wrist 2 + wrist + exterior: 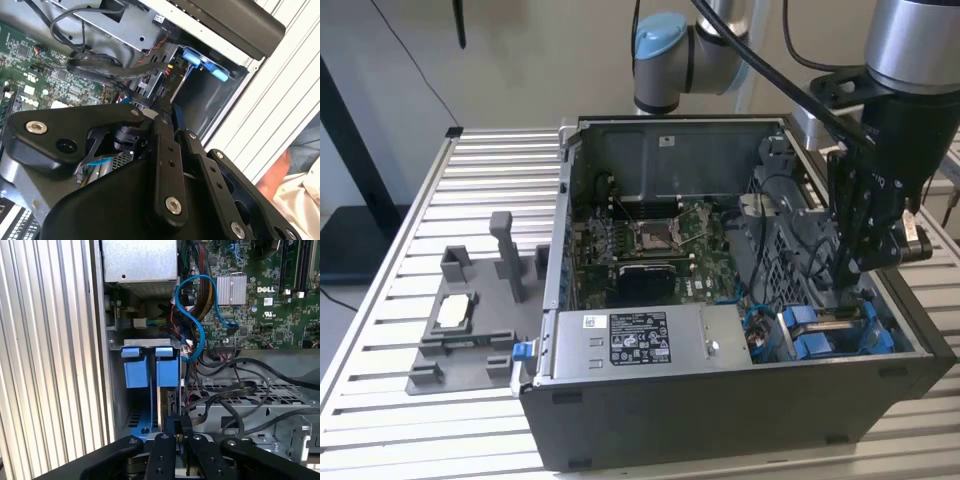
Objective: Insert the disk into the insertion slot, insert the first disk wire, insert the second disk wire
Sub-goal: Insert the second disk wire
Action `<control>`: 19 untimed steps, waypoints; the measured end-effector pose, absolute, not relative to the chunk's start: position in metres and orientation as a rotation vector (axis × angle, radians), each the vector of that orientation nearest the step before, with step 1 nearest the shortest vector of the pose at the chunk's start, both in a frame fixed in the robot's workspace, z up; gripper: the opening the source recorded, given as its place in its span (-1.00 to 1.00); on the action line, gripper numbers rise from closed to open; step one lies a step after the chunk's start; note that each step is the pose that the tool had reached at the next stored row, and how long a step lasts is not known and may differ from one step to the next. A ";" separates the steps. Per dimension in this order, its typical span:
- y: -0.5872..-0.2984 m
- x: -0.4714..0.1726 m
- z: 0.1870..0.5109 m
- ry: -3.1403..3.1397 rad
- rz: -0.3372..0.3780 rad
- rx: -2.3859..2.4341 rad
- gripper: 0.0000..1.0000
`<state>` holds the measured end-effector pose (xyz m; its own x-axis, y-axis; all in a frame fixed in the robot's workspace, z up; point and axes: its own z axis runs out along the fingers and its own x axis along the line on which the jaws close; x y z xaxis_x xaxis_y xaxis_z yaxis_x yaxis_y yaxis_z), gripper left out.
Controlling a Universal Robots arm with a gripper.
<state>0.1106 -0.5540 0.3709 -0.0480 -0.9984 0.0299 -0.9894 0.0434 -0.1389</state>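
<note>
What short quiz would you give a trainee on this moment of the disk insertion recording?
1. True or false: the black metal gripper hangs high above the open black computer case, clear of it.
2. Which colour are the plastic carrier frames in the drive bay by the gripper? A red, B blue, C yellow.
3. What lies on the grey moulded fixture at the exterior view's left?
Key: 1 false, it reaches down into the case at the drive bay. 2 B. 3 a small square silver chip.
</note>
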 end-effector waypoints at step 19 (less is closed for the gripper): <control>-0.554 0.107 0.356 2.195 -0.222 -2.095 -0.68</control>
